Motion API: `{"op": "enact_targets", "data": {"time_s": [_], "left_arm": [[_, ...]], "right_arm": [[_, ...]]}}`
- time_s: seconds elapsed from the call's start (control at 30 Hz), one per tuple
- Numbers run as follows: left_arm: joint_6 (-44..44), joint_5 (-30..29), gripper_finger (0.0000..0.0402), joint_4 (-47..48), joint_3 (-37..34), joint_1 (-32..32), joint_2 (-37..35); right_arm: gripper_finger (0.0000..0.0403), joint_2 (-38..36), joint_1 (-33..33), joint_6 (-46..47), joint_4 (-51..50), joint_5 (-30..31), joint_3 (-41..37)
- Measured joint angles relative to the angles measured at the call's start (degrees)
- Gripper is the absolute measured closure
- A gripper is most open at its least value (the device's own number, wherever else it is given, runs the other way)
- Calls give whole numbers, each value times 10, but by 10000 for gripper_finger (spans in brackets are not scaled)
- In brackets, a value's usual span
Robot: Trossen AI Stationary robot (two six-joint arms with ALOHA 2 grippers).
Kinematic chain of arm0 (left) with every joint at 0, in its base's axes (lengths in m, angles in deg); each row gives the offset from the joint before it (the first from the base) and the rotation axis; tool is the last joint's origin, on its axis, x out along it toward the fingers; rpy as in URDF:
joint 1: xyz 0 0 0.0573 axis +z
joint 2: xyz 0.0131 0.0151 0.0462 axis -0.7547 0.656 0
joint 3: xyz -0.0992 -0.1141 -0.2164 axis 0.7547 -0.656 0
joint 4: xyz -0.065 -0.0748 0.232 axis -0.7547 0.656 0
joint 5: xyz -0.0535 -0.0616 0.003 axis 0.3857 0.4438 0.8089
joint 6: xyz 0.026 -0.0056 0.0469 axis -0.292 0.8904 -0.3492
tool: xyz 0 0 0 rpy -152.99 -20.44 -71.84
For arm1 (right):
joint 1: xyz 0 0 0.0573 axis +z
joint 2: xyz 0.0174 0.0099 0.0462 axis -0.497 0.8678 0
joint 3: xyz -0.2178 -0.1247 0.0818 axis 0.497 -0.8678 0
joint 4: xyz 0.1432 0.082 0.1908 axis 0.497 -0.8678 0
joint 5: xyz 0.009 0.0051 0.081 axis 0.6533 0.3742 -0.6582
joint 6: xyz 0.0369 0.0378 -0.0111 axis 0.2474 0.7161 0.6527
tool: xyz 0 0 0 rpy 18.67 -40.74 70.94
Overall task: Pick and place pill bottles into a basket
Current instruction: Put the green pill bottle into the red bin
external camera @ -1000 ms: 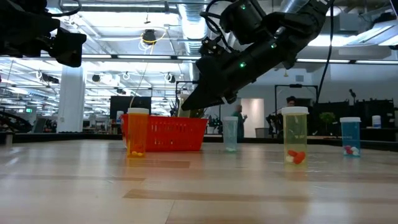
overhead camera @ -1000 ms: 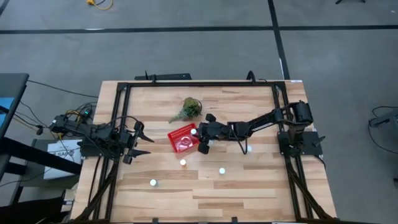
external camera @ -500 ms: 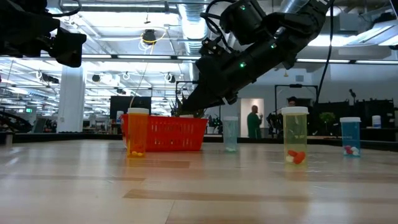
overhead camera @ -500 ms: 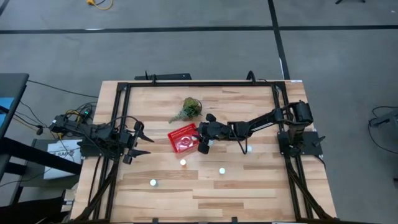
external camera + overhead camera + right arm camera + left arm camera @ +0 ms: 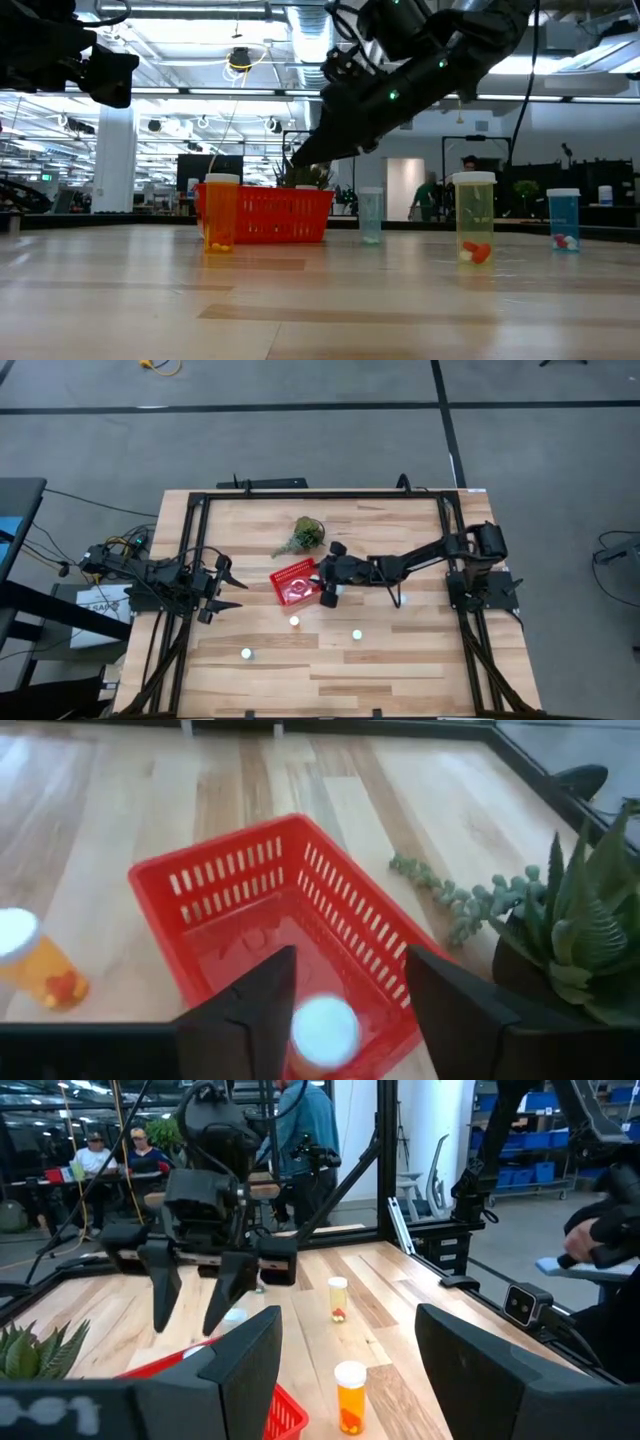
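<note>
While the left arm just waits by the counter's [image 5: 400, 660] left edge, the right gripper [image 5: 327, 582] is stretched out toward the middle of the counter, hanging just past the basket's [image 5: 293, 584] right-hand side. From its own wrist camera the right jaws are spread apart with nothing between them, and they frame a white-capped pill bottle [image 5: 322, 1032] sitting inside the red basket [image 5: 300, 920]. So one bottle is already in.

Other bottles are standing on the bare wood. One white cap [image 5: 294, 621] sits just in front of the basket, another [image 5: 356, 634] is further toward the right, a third [image 5: 246, 654] is off toward the front-left, and one [image 5: 399, 600] is partly tucked under the right arm. From the low camera you get an orange bottle [image 5: 220, 213] right in front of the basket [image 5: 270, 215], then a pale clear one [image 5: 370, 214], a yellowish one with red pills [image 5: 473, 217] and a blue-tinted one [image 5: 563, 219] over to the side.

A green potted plant [image 5: 303, 536] sits just behind the basket toward the far edge.

The left gripper [image 5: 222, 588] has its jaws wide open and empty. A person [image 5: 305, 1140] stands in the room beyond the counter.
</note>
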Motion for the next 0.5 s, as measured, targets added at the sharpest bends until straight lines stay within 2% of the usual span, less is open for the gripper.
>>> {"op": "enact_targets", "data": {"time_s": [0.27,0.5], "left_arm": [[1,0,180,0,0,0,0],[3,0,180,0,0,0,0]], "right_arm": [[152,-82,20,5,-169,0,0],[142,-134,42,32,-284,18,0]]}}
